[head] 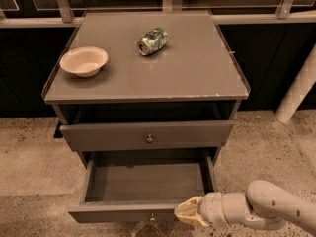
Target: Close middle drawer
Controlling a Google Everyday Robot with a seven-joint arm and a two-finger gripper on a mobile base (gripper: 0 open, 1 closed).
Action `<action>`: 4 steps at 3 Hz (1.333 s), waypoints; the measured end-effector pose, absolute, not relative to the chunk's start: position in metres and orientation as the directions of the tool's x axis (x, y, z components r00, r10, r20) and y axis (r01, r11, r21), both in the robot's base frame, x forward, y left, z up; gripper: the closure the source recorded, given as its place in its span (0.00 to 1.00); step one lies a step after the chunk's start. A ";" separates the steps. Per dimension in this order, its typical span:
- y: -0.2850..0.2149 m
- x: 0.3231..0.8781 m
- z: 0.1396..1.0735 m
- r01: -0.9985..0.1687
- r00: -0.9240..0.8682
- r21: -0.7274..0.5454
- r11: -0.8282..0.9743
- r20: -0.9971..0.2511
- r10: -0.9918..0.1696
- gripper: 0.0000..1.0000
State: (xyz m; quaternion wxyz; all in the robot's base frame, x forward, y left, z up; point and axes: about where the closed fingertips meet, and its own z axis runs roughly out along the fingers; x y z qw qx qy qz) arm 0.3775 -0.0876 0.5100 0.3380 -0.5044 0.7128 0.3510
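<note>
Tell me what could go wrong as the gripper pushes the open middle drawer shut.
1. The gripper is at the right end of the front of the middle drawer, not at its centre. A push from there could skew the drawer and jam it.
2. The can lies on its side on the cabinet top. A hard slam might jolt it into rolling off.

Cream-tipped white gripper [190,212] at the front edge of the plain grey middle drawer [118,213]. Well beyond it lie a mottled green-and-white can [152,41] and a pale pinkish bowl [84,60].
</note>
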 end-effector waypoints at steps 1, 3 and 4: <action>-0.080 0.376 0.470 -0.950 -0.296 0.197 0.243 -0.816 -0.497 1.00; -0.053 0.388 0.394 -0.950 -0.302 0.220 0.222 -0.829 -0.471 1.00; -0.053 0.388 0.395 -0.950 -0.302 0.219 0.222 -0.829 -0.471 1.00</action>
